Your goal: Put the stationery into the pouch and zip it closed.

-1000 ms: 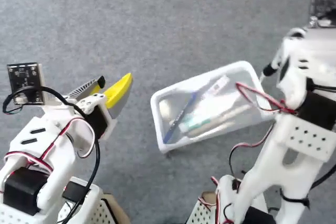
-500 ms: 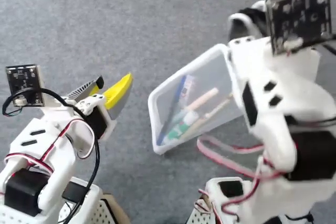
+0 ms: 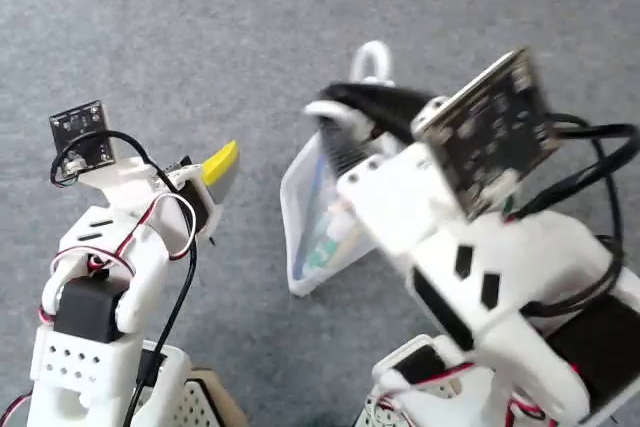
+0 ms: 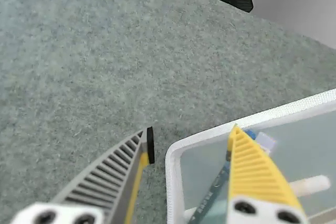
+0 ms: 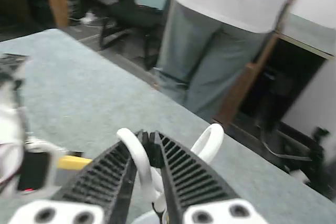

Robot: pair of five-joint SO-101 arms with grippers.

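The clear pouch (image 3: 303, 209) with a white rim lies open side up on the grey mat, partly hidden behind the right arm. Inside it are a blue pen (image 4: 211, 212), a white stick (image 4: 311, 184) and other stationery (image 3: 324, 237). My right gripper (image 3: 336, 100) hangs above the pouch's far end, shut on a separate thing with white loops. My left gripper (image 3: 204, 164) is open just left of the pouch; its yellow finger (image 4: 252, 169) lies over the pouch rim (image 4: 174, 167) and its grey finger (image 4: 113, 169) over the mat.
Grey mat (image 3: 200, 57) covers the table, with free room at the back and left. The right arm's white body (image 3: 480, 277) fills the front right. Both arm bases (image 3: 90, 387) stand at the front edge.
The right arm has swung left over the pouch, which still lies open side up. The left arm has shifted slightly, its gripper still open.
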